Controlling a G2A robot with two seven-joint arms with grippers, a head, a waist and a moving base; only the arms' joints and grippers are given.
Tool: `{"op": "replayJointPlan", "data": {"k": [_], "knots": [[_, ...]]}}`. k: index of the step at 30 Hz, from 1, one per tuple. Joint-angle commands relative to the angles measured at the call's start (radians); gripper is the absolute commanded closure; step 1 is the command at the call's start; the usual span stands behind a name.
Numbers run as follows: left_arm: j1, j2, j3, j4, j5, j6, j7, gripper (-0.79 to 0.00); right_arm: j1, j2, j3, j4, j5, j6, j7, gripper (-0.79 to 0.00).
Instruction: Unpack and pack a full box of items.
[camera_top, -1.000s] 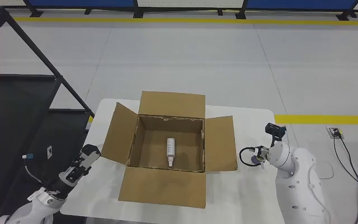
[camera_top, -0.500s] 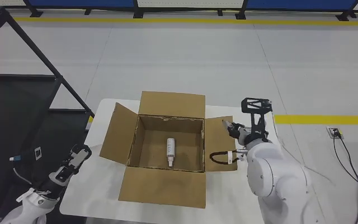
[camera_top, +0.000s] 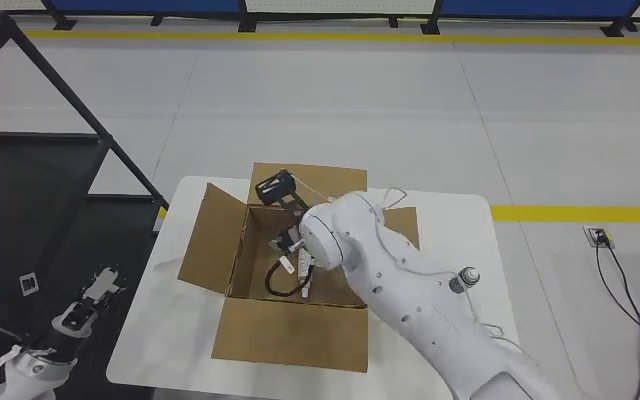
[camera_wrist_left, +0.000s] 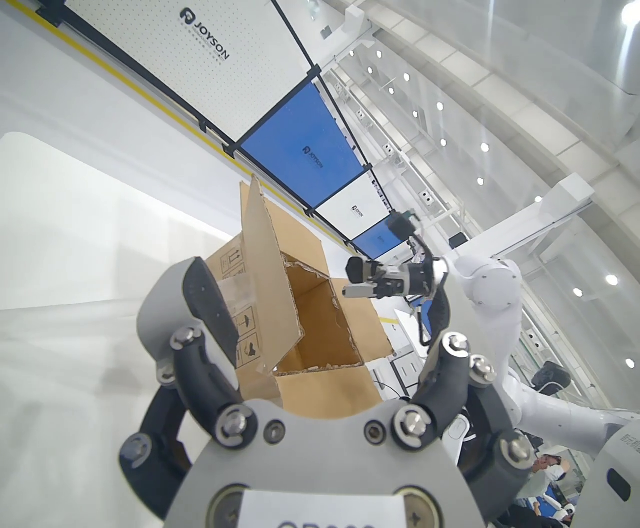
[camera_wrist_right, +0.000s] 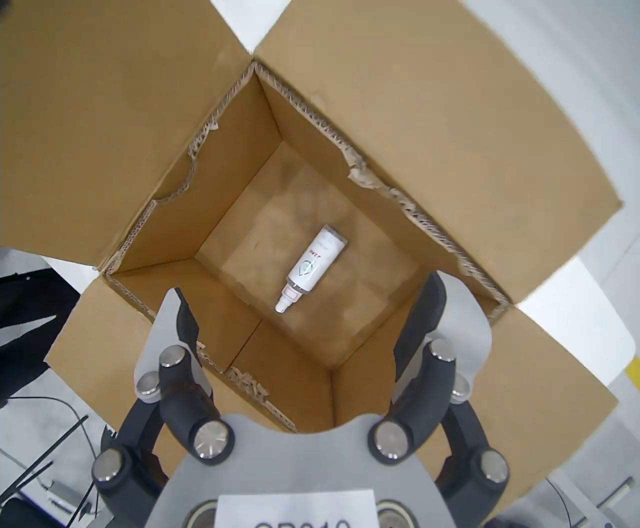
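Note:
An open cardboard box (camera_top: 300, 335) stands in the middle of the white table (camera_top: 175, 320), all flaps folded out. A white spray bottle (camera_wrist_right: 311, 266) lies on the box floor. My right gripper (camera_wrist_right: 306, 295) hangs open over the box mouth, directly above the bottle and well clear of it; the top view has it (camera_top: 292, 248) near the box's middle. A small dark-capped bottle (camera_top: 462, 279) stands upright on the table right of the box. My left gripper (camera_wrist_left: 320, 300) is open and empty, low beyond the table's left edge (camera_top: 88, 300), facing the box (camera_wrist_left: 300, 310).
A black metal frame (camera_top: 75, 110) and a dark panel stand left of the table. The right arm's white links (camera_top: 400, 290) lie across the box's right flap. Bare tabletop lies left of the box and at the right front.
The right arm swung from the table's right side over the box, leaving the small bottle standing there. The left arm drew back to the left, off the table edge.

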Motion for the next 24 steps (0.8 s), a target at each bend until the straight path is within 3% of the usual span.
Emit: {"op": "replayJointPlan", "data": {"k": [1,9,19,20,24], "knots": [[0.0,0.002,-0.009,0.005,-0.018,-0.003,-0.017,-0.785,0.024,-0.026,-0.033,0.123,0.058,0.0,-0.031,-0.785],[-0.006,0.008,-0.01,0.017,-0.036,-0.018,-0.059,-0.785,0.056,-0.114,-0.101,0.462,0.182,0.039,-0.199,-0.785],[0.002,0.013,-0.018,0.025,-0.046,-0.035,-0.083,-0.785,0.07,-0.202,-0.141,0.726,0.237,0.056,-0.38,-0.776],[0.004,0.013,-0.019,0.026,-0.048,-0.037,-0.084,-0.785,0.073,-0.208,-0.141,0.747,0.24,0.053,-0.395,-0.751],[0.011,0.015,-0.027,0.028,-0.057,-0.04,-0.088,-0.785,0.083,-0.229,-0.135,0.811,0.261,0.028,-0.443,-0.52]]}}
